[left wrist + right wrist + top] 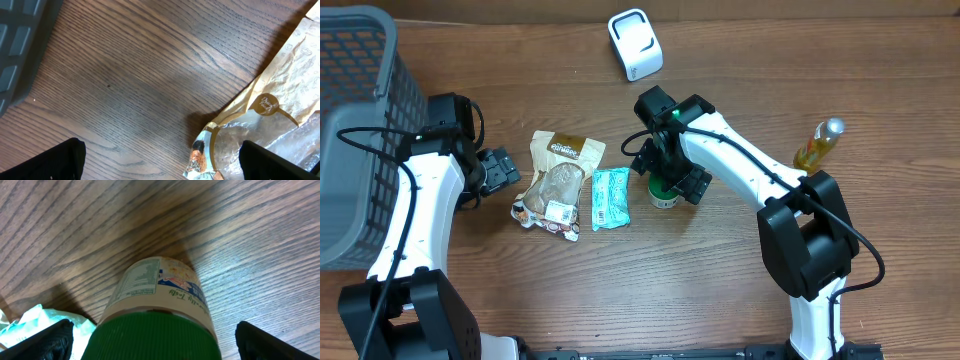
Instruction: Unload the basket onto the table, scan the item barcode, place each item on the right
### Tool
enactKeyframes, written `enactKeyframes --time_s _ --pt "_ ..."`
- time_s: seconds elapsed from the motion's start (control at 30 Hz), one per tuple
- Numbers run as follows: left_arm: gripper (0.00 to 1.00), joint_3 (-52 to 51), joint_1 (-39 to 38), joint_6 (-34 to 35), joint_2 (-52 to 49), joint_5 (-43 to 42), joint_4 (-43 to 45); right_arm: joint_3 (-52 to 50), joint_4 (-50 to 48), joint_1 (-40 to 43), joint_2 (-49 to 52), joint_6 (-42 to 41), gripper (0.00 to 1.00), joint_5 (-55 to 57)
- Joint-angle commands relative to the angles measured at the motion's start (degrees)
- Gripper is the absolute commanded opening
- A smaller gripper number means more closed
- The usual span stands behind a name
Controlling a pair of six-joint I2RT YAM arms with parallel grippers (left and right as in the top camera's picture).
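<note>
Right gripper (157,342) hung wide astride the green-lidded jar (159,287) (nothing gripped); we judged pickup underway, a squeeze next.

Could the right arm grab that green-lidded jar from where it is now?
Probably yes: the right gripper hangs open directly over the jar, its jaws on either side of the lid, with nothing between them.
</note>
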State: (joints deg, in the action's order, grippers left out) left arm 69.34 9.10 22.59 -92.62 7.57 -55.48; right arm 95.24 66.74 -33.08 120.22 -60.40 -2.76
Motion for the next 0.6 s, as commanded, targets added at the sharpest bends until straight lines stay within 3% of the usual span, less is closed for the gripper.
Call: enactKeyframes --time_s 0.0,0.57 --pt "1.0 -0.1 0.2 0.7 1.1 0.3 0.0 -0.4 0.0 0.0 -1.2 -1.1 0.99 1.2" --pt "1.0 -0.1 0.2 0.7 1.1 0.3 0.1 -1.3 -1.9 -1.0 -1.2 -0.9 0.98 1.2"
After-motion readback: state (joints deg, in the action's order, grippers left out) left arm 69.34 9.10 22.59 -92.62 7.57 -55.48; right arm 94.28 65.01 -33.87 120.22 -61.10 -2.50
